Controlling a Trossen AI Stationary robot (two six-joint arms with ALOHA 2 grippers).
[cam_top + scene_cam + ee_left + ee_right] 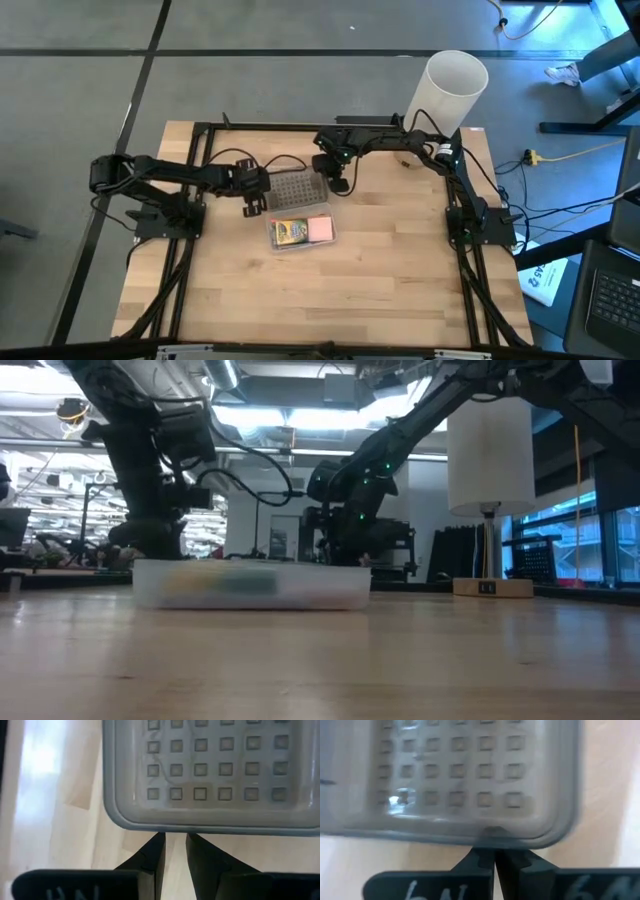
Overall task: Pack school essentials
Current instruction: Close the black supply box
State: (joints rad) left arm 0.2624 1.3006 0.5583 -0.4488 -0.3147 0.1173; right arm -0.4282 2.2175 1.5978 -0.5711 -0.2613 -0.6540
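1. Wooden table, centre frame: clear plastic case holding green-and-yellow crayon box and pink square pad; other contents indistinct.
2. Grey dotted lid lies above the case.
3. Left gripper nearly closed, gap empty, at lid edge.
4. Right gripper pressed together at lid edge.

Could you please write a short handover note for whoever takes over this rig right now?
Left gripper: slightly parted at the edge of the grey dotted lid, gripping nothing visible.
Right gripper: shut, at the lid's opposite edge.
Clear plastic case: holds the green-and-yellow crayon box and pink square pad, lid beside it.
Done: those two packed. Left: other essentials not visible; lid not yet on.
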